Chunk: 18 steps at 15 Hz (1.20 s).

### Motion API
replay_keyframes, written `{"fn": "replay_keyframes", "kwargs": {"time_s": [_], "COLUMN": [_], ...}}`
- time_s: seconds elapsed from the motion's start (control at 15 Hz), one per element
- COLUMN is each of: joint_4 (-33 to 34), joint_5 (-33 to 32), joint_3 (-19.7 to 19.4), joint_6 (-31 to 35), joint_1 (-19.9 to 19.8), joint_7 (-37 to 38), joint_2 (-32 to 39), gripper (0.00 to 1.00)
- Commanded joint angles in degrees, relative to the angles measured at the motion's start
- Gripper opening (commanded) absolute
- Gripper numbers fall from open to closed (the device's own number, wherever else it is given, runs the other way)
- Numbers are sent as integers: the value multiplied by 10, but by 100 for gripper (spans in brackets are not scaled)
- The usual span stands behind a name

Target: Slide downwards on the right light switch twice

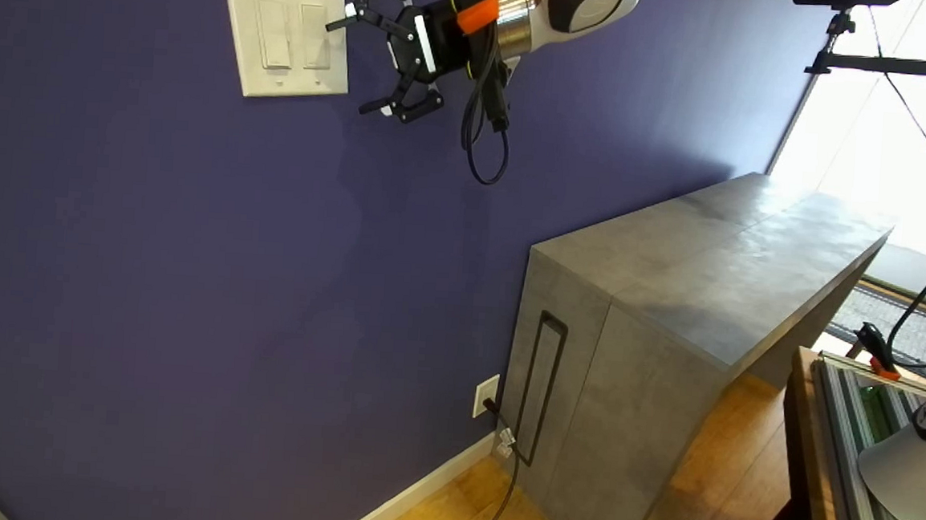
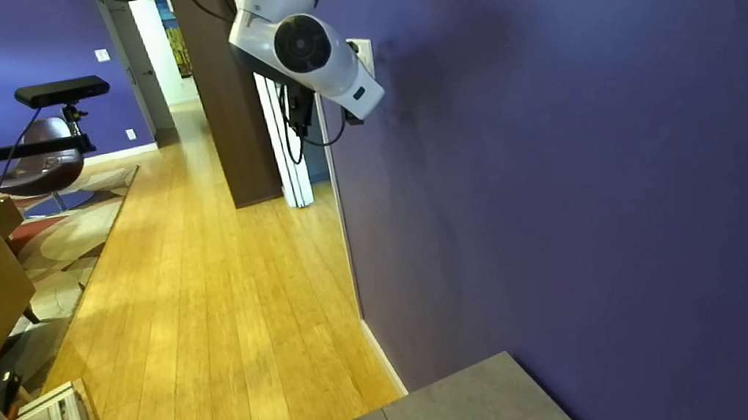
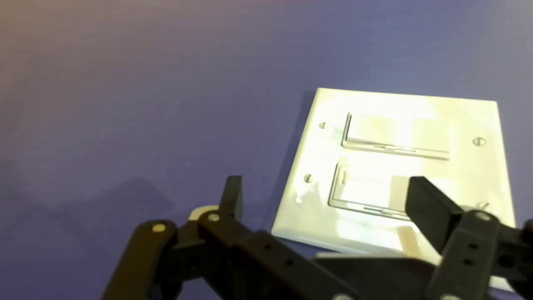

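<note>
Nearest to me, a white wall plate (image 1: 246, 38) is fixed to the purple wall (image 1: 189, 275) and carries two identical switches. The right light switch (image 1: 313, 43) is the right-hand unit; the left switch (image 1: 273, 39) is mounted parallel to it. The gripper (image 1: 346, 69) is positioned at the plate's right edge, jaws spread wide, one above the other. The upper fingertip (image 1: 339, 23) overlaps the right edge of the right light switch; contact cannot be verified. The lower fingertip (image 1: 372, 106) is located just outside the plate's lower right corner. Behind the gripper is the arm (image 1: 587, 6), fitted with an orange band (image 1: 478, 12). Farther along the wall stands a gray desk (image 1: 673, 249); at its near end, an outlet plate (image 1: 485, 390) holds a black plug (image 1: 490, 405). Out from the wall, the robot base (image 1: 904, 472) is on a bench (image 1: 816, 434). Farthest, in an exterior view, is a pedestal chair (image 2: 54, 178).
</note>
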Motion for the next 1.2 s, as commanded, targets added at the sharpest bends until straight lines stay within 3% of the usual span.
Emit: {"fn": "replay_keyframes", "kwargs": {"time_s": [0.0,1.13], "joint_4": [29,33], "joint_5": [34,24], "joint_3": [4,0], "joint_6": [16,42], "joint_1": [7,13], "joint_7": [-18,-8], "joint_2": [21,25], "gripper": [100,100]}}
